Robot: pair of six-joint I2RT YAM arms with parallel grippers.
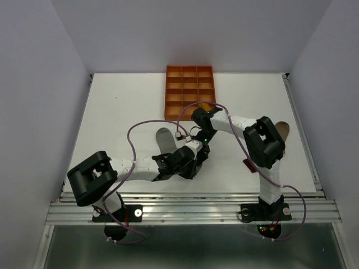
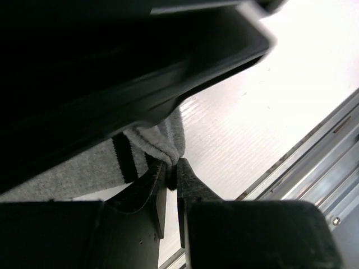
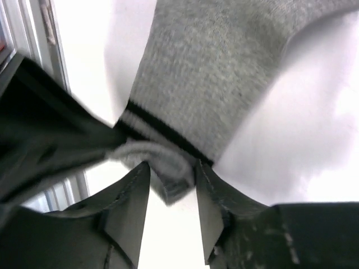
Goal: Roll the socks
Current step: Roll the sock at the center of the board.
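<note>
The grey sock with black-white cuff stripes lies at the table's middle, its cuff end hidden under both grippers. My left gripper is shut on the folded cuff edge of the grey sock, as the left wrist view shows. My right gripper is opening to let go of the same cuff; in the right wrist view its jaws are around a bunched fold of the grey sock. The mustard sock shows partly behind the right arm by the tray. The taupe-brown sock lies far right.
The orange compartmented tray stands at the back centre. A small dark red thing lies by the right arm's base link. Metal rails run along the near edge. The right arm's body crowds over the left gripper.
</note>
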